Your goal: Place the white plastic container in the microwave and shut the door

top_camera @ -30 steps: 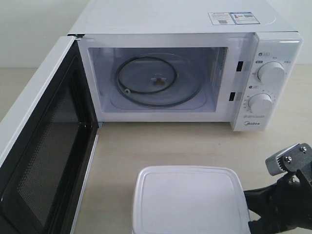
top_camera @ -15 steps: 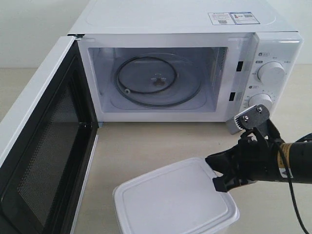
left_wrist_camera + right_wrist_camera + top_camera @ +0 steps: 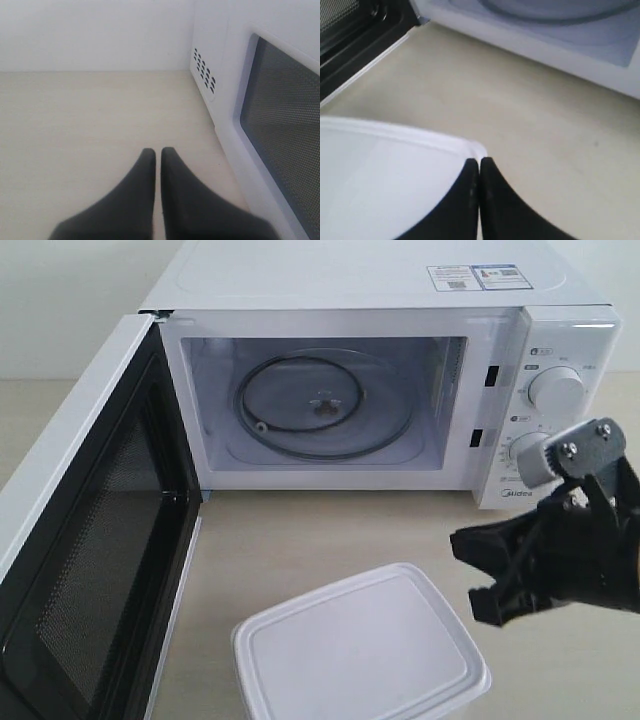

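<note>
Both pairs of jaws are pressed together and hold nothing. We see the left gripper (image 3: 156, 150) with its dark fingers meeting over the bare table (image 3: 75, 110), next to the outer face of the door (image 3: 280, 110). The right gripper (image 3: 479, 161) has its fingers meeting in the air above the table, clear of the white plastic container (image 3: 380, 180); they do not touch it. From the exterior view that gripper hangs to the right of the container, in front of the control panel.

Biggest in our view is the microwave (image 3: 370, 280), a white Midea box at the back of the table, its cavity open and empty. Its door stands swung wide on the left, with the black mesh inner face turned toward us.

Next comes the white plastic container. It rests on the table in front of the microwave, outside the cavity, lid on and turned at an angle to the oven's front.

Inside the cavity lies the round glass turntable (image 3: 325, 405).

Two round knobs (image 3: 557, 388) sit one above the other on the right panel; the right arm partly covers the lower one.

Smallest are the stickers (image 3: 475, 277) on the top.
</note>
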